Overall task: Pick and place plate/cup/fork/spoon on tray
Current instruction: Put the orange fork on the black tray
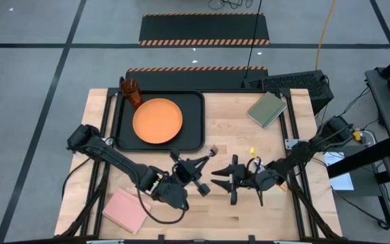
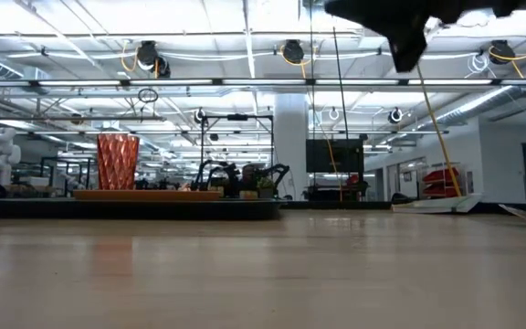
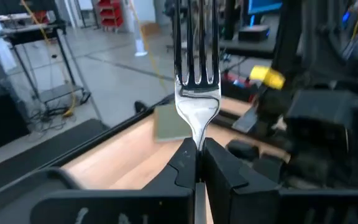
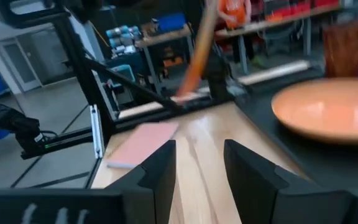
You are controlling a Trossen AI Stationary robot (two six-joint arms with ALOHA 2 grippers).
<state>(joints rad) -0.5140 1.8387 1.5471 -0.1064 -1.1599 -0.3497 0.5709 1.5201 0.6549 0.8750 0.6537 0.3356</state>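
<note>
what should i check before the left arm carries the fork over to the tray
1. Fork clamped in the left hand: ok, fingers shut on its neck, tines pointing away.
2. Free space on the tray: ok, black strip beside the plate.
3. Cup clear of that strip: ok, it sits at the opposite corner.
4. Right hand empty: ok, fingers open.
5. Right hand out of the path: cannot tell, it is close by.
6. Spoon located: cannot tell.

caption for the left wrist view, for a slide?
Left hand shut on the fork, tines pointing away from the camera, above the wooden table near the right arm.
</note>
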